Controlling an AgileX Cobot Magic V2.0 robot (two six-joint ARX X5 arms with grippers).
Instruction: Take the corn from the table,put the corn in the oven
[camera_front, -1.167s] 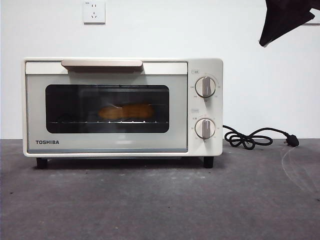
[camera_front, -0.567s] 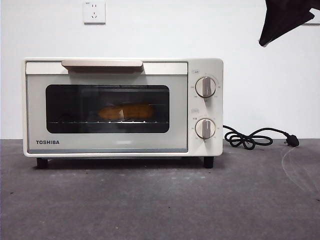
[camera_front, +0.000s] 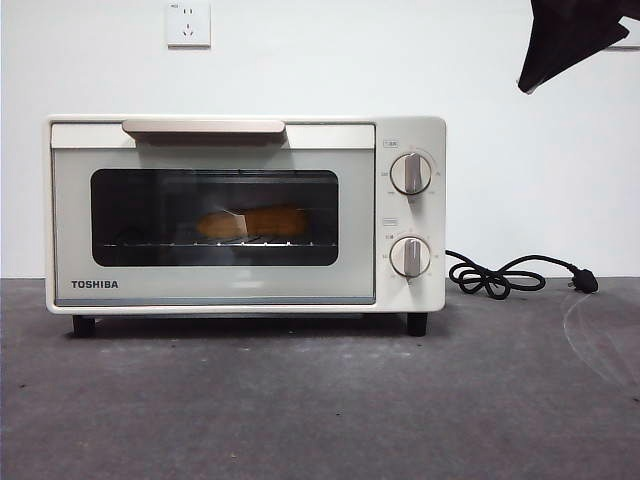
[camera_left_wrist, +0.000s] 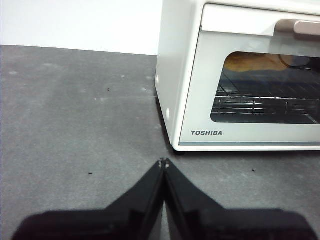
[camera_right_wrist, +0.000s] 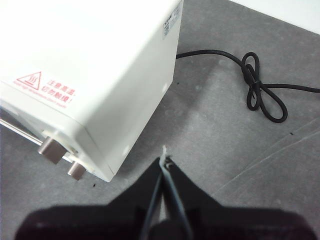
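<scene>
Lying inside shut oven (camera_front: 245, 215), corn (camera_front: 252, 222) apart from both closed, empty hands (camera_left_wrist: 163, 163) (camera_right_wrist: 165, 161).

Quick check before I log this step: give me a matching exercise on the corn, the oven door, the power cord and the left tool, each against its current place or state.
Things:
1. corn
2. oven door
3. power cord
4. left tool

States:
A. shut, empty, low over the table off the oven's front corner
B. lying on the wire rack behind the glass
C. tied in a loop, lying on the table beside the oven
D. closed

Pairs: 1-B, 2-D, 3-C, 4-A
</scene>
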